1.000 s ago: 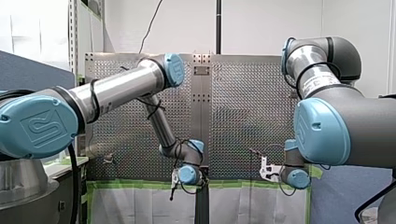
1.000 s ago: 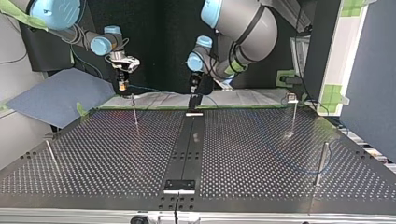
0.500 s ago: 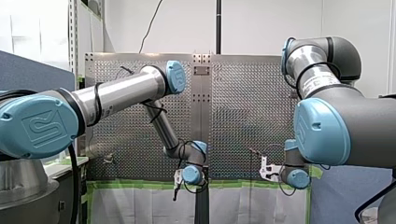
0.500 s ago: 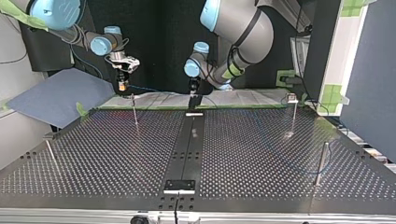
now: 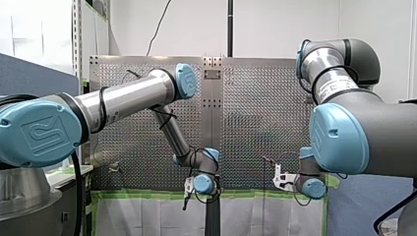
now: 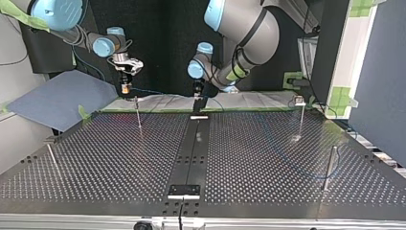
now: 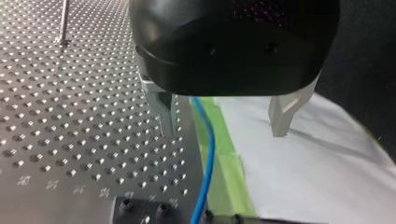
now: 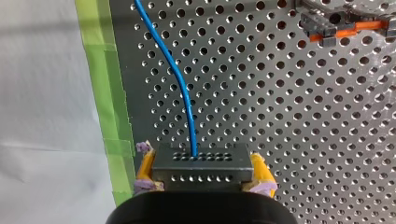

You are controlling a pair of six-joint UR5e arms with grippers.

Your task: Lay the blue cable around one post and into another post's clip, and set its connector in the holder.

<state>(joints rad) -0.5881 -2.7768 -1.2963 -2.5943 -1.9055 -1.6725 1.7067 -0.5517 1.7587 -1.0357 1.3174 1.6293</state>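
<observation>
Robotics lab; perforated table, two arms

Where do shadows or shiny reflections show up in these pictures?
Left wrist view: a finger of my left gripper throws a shadow on the white cloth. Top view: the perforated table shines faintly along its middle. Front view: sheen along my left arm's silver tube. Right wrist view: even light, no glare on the blue cable.

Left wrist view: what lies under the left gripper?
Under my open left gripper, the blue cable runs ungripped along the green tape at the perforated table's edge, with a white sheet beside it. The gripper's body hides the cable's farther run.
</observation>
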